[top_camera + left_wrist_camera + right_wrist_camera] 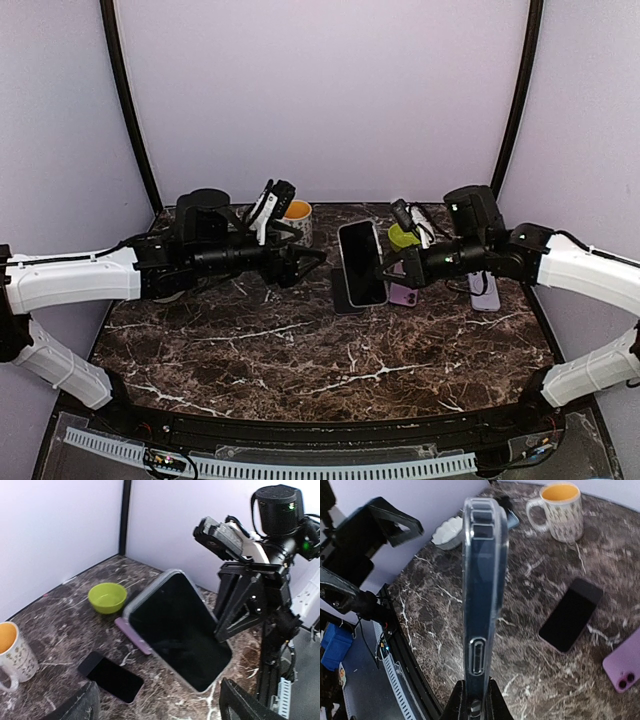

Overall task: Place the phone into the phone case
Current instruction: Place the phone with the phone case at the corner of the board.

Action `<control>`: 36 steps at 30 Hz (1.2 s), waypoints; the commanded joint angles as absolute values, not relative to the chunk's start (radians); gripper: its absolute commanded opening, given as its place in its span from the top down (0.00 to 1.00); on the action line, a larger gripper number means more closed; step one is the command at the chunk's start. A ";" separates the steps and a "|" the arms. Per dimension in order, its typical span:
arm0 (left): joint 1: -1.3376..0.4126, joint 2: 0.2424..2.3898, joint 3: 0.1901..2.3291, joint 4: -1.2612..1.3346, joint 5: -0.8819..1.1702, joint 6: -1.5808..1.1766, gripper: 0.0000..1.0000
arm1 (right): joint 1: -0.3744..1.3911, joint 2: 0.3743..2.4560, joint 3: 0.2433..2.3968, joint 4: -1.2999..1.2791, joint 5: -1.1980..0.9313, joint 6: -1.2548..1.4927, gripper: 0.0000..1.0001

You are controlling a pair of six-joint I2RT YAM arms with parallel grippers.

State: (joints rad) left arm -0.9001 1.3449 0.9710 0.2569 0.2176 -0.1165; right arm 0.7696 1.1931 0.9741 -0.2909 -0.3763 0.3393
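One clear case [361,262] is held upright, clenched in the right fingers [456,707]; left fingers [240,702] are spread wide at its 9 o'clock. Black phone [111,676] is laid flat on the worktop [300,350], 7 o'clock.

Open room is left across the near half of the tabletop [300,360]. The middle is blocked by the cased phone [361,262], gripped in the right fingers [457,707], with the spread left fingers [240,702] close beside it. Behind, passage is narrowed by a dark phone [111,676], purple case [131,635], green bowl [402,237] and mug [297,215].
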 commanded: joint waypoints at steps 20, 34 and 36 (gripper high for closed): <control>-0.829 1.437 1.094 -0.016 -0.210 0.051 0.10 | 0.601 1.261 0.801 -0.654 -0.377 0.601 1.00; -0.828 1.427 1.096 -0.044 -0.189 0.049 0.09 | 0.587 1.286 0.805 -0.750 -0.324 0.581 1.00; -0.828 1.428 1.096 -0.045 -0.189 0.049 0.09 | 0.586 1.282 0.807 -0.759 -0.332 0.580 1.00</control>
State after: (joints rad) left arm -0.8333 1.4391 1.0912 -0.0284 -0.1982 0.0410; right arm 0.5987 1.3029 0.7979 -0.7475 -0.3298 0.5846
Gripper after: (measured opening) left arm 0.911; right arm 0.079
